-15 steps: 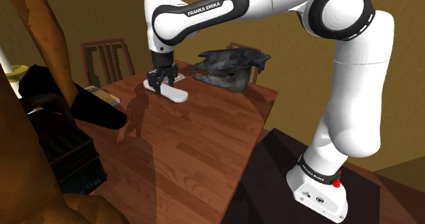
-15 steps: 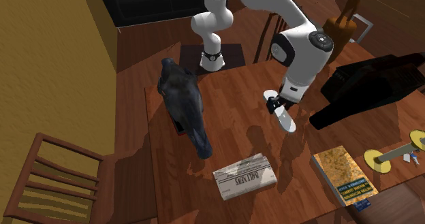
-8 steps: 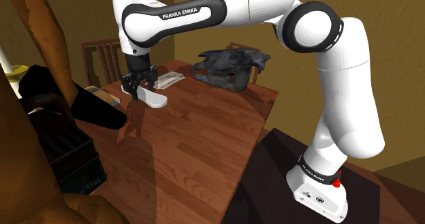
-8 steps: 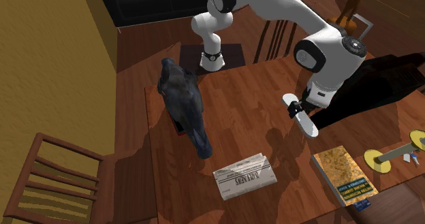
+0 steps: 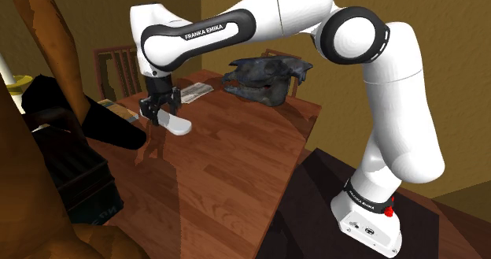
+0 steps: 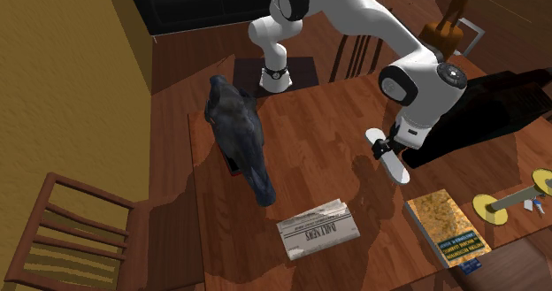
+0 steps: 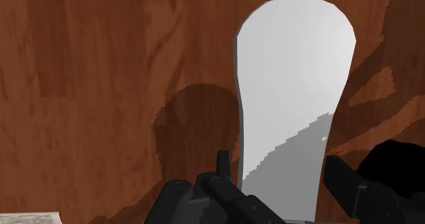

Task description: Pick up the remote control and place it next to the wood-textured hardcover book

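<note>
On the wooden table [image 6: 310, 170], second exterior view, I count as follows. One remote [image 6: 395, 164], plain white, grasped by the gripper [image 6: 387, 144]. In the wrist view the black fingers [image 7: 344, 178] clasp its narrower end and the broad end points away. It hangs over bare wood, with its shadow beneath. One book [image 6: 447, 227], mottled yellow-brown cover, at 5 o'clock from the remote, near but apart. One folded newspaper [image 6: 318, 229] at 7 o'clock. One dark grey figure [image 6: 239, 134] at 9 o'clock, well apart. One chair [image 6: 71, 236] at the picture's 8 o'clock, and a second chair [image 6: 354, 50] at 1 o'clock, behind the arm.
</note>
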You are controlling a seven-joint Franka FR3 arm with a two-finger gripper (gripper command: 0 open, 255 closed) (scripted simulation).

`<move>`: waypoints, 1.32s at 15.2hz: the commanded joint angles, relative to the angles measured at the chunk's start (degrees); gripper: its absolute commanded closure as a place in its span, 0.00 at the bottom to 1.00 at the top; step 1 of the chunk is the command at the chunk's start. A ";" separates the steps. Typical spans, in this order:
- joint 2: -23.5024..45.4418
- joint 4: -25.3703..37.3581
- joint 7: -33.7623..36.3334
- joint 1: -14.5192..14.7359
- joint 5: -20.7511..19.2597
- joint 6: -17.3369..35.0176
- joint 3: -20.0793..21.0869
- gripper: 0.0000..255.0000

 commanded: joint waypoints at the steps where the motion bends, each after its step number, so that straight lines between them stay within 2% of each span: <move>1: 0.57 -0.73 0.08 0.00 -0.11 1.34 -0.06 1.00; 6: 1.87 -2.68 0.29 0.01 -0.38 4.57 -0.22 1.00; 14: 1.87 -2.68 0.29 0.01 -0.38 4.57 -0.22 1.00; 15: 1.88 -2.66 0.29 0.01 -0.38 4.56 -0.22 0.00; 20: 1.87 -2.68 0.29 0.01 -0.38 4.57 -0.22 0.00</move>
